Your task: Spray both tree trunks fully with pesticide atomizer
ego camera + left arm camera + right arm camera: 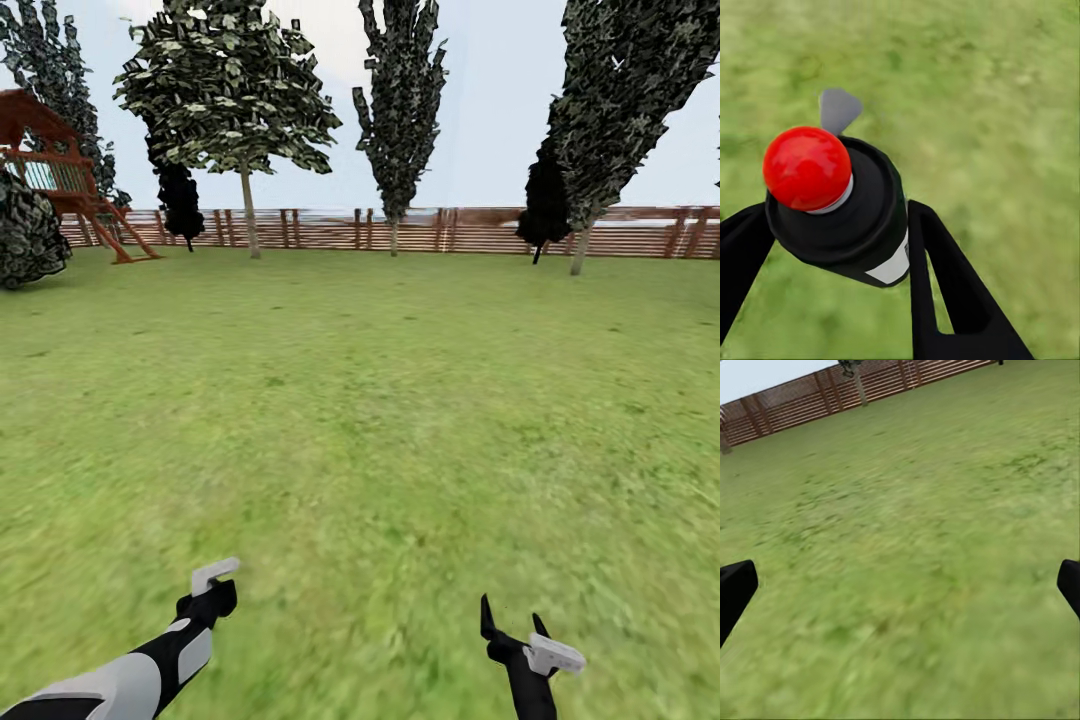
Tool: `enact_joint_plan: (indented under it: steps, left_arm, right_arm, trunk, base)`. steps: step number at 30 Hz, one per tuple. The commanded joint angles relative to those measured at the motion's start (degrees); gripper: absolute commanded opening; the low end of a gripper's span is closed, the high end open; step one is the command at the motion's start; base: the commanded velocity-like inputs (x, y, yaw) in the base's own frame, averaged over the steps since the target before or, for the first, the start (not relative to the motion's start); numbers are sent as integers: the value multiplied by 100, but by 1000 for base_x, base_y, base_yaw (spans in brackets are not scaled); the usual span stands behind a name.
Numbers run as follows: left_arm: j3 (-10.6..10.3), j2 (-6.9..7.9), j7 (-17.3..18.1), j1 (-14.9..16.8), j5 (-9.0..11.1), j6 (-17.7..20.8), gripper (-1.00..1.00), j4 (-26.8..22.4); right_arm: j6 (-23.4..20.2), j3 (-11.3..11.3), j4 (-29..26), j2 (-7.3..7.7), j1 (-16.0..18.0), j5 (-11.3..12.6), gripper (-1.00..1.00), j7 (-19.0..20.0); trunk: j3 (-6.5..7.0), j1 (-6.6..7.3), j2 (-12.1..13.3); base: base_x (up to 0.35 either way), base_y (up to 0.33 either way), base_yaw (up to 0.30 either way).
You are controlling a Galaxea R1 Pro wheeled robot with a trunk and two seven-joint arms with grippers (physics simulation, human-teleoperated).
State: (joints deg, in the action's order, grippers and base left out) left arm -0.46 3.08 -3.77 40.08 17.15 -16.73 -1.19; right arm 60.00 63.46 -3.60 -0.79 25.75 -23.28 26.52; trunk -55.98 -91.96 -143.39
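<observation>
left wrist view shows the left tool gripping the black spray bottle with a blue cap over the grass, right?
Not quite: the cap is red, not blue. The left wrist view shows the left tool closed on the black spray bottle, red cap on top, over the grass.

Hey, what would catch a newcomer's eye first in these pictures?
Probably the red-capped black pesticide atomizer gripped between the left gripper's jaws, above blurry grass. Next, the tall trees along the wooden fence at the lawn's far edge, with a red play structure at the head view's left.
</observation>
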Motion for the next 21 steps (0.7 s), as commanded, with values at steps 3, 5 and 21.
enact_joint_plan:
  steps: [3, 5, 21]
  left_arm:
    - [-5, 0, -1, 0, -1, 0, -100, 1]
    - [-5, 0, -2, 0, -1, -1, -100, 0]
    - [2, 8, -10, 0, 3, 3, -100, 0]
  right_arm:
    - [0, 0, 0, 0, 0, -1, 100, 2]
    - [0, -2, 0, 0, 0, -1, 100, 2]
    - [0, -9, 0, 17, 0, -4, 100, 8]
  trunk:
    - [11, 0, 0]
    - [14, 0, 0]
    - [15, 0, 0]
  base:
    - [259, 216, 236]
    - [259, 216, 90]
    - [271, 214, 5]
